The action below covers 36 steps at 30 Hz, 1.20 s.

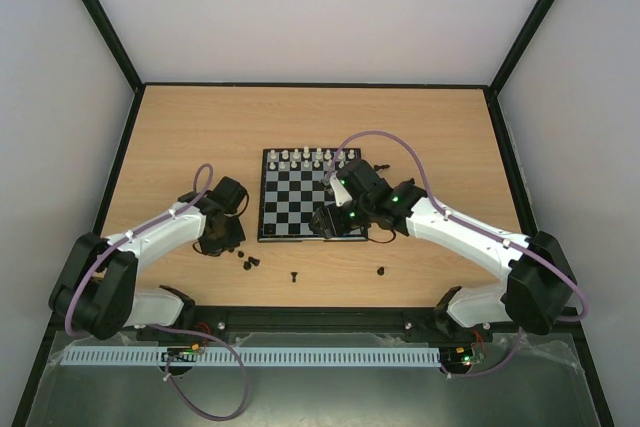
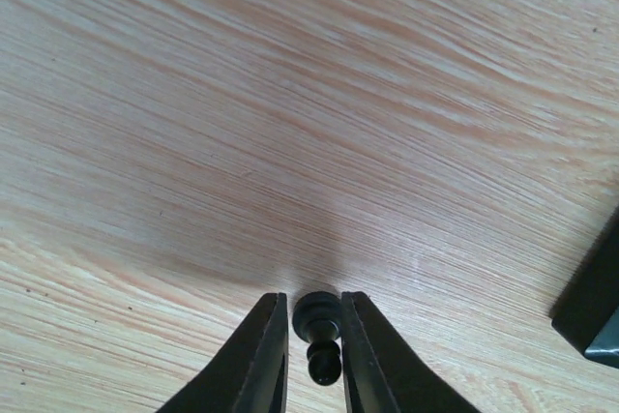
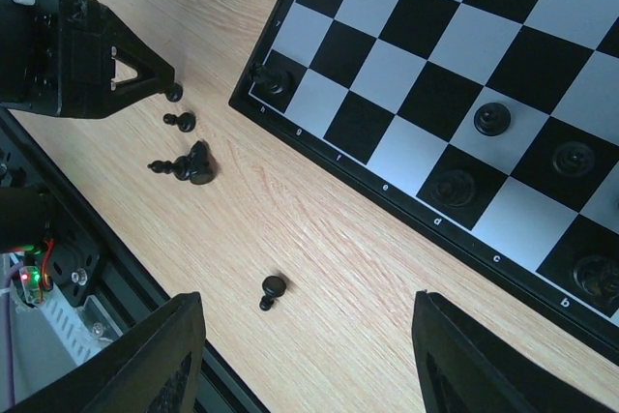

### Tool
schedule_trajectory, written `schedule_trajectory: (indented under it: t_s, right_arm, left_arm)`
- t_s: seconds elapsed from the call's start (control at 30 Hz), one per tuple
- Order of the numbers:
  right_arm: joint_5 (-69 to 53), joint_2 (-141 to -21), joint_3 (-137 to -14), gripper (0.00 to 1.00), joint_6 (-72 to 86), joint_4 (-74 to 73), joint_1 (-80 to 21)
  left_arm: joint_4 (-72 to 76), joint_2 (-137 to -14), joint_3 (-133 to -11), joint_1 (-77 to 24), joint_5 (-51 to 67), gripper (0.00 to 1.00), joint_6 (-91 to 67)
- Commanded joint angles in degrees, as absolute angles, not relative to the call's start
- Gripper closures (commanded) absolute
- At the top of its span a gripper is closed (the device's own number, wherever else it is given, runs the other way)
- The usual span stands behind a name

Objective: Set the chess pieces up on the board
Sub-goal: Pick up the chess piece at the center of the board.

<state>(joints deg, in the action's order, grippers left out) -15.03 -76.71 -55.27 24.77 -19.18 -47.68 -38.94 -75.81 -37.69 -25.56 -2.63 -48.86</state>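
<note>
The board [image 1: 262, 197] lies mid-table, with white chess pieces [image 1: 301, 157] along its far rows and black ones [image 3: 492, 119] on near squares. A black pawn [image 2: 319, 328] lies on its side on the wood left of the board. My left gripper [image 2: 313, 299] [image 1: 216, 243] is down at the table, its fingers on either side of the pawn's base. Over the board's near edge my right gripper [image 3: 309, 365] [image 1: 330, 219] hangs open with nothing in it. Below it another black pawn [image 3: 272, 290] lies on the wood.
Loose black pieces lie near the front edge [image 1: 248, 262], [image 1: 294, 275], [image 1: 381, 270]. Several more are beside the left gripper [image 3: 189, 163]. A dark corner [image 2: 595, 316] shows at the right of the left wrist view. A black rail [image 1: 320, 319] runs along the table's front.
</note>
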Motion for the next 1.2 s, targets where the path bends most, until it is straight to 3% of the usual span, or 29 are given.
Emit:
schedule_trajectory:
  t_s: [0.0, 0.13, 0.23, 0.47, 0.63, 0.8, 1.0, 1.17]
  right_arm:
    - [-15.71, -77.34, -54.41, 0.41, 24.15, -19.34, -48.16]
    - [-15.68, -77.60, -54.47, 0.41, 24.10, -19.42, -48.32]
    - [-15.77, -77.74, -54.44, 0.41, 24.08, -19.34, -48.34]
    - [-15.61, -78.00, -54.33, 0.41, 24.08, -19.34, -48.53]
    - [-15.44, -77.96, -54.36, 0.41, 24.08, -19.42, -48.66]
    - [-15.44, -77.81, -54.28, 0.41, 24.13, -19.53, -48.87]
    - [-14.68, -77.14, -54.26, 0.41, 24.08, -19.85, -48.87]
    - [-13.23, -76.05, -54.48, 0.41, 24.17, -20.52, -48.87]
  left_arm:
    - [-41.17, -75.92, -38.67, -25.35, -2.94, 0.82, -48.08]
    - [-41.06, -76.11, -38.25, -25.94, -2.73, 0.83, -48.24]
    - [-41.56, -76.04, -38.46, -26.31, -2.95, 0.75, -48.33]
    - [-43.25, -74.51, -38.37, -27.48, -3.01, 0.70, -49.26]
    - [-42.84, -74.25, -37.43, -27.68, -2.67, 0.78, -49.41]
    - [-42.76, -75.01, -38.21, -27.73, -2.87, 0.97, -48.64]
    - [-46.71, -76.49, -44.58, -27.77, -5.02, 0.98, -45.21]
    - [-54.04, -82.54, -60.30, -28.50, -6.36, 0.97, -38.83]
